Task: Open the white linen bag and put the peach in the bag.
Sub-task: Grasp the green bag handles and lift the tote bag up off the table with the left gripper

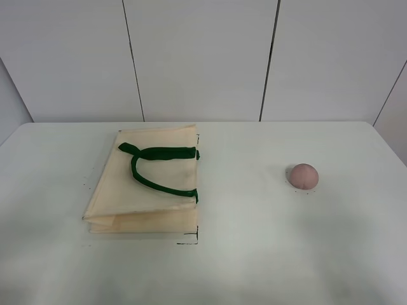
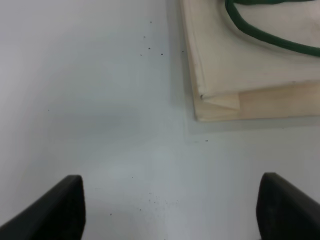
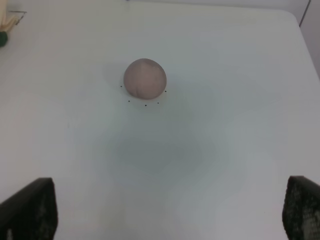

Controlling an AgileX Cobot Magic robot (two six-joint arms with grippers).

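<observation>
Both left tool (image 2: 170,202) and right tool (image 3: 170,205) gaping, empty, mostly cropped, bag (image 1: 117,190) folded, peach (image 1: 303,176) apart

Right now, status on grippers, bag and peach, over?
Left gripper open, empty; right gripper open, empty. White linen bag flat, unopened; peach on table, well apart. Nothing between them.

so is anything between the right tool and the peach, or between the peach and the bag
Nothing visible. Only bare table lies between the open right tool and the peach, and between the peach and the white linen bag. The bag itself lies flat and closed, its green handles on top.
</observation>
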